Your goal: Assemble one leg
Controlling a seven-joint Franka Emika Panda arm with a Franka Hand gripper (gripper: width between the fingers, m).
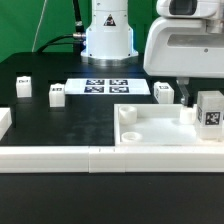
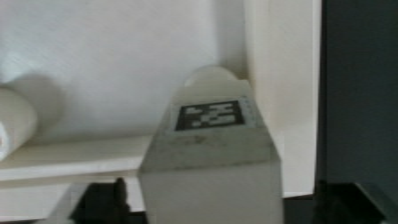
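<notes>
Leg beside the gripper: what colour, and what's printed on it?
The leg is white, with a black-and-white square marker tag; clearest in the exterior view.

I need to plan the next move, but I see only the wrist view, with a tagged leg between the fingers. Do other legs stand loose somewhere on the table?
Observer: Yes, three stand on the black table: the far-left leg, the second leg, and the third leg by the far edge of the tray.
Operator: Where is my gripper over that tray?
Observer: At its end toward the exterior view's right. The leg between its open fingers is there too.
Operator: Are any holes free?
Observer: Two round ones show at the opposite end, the far hole and the near hole. Both look empty.
</notes>
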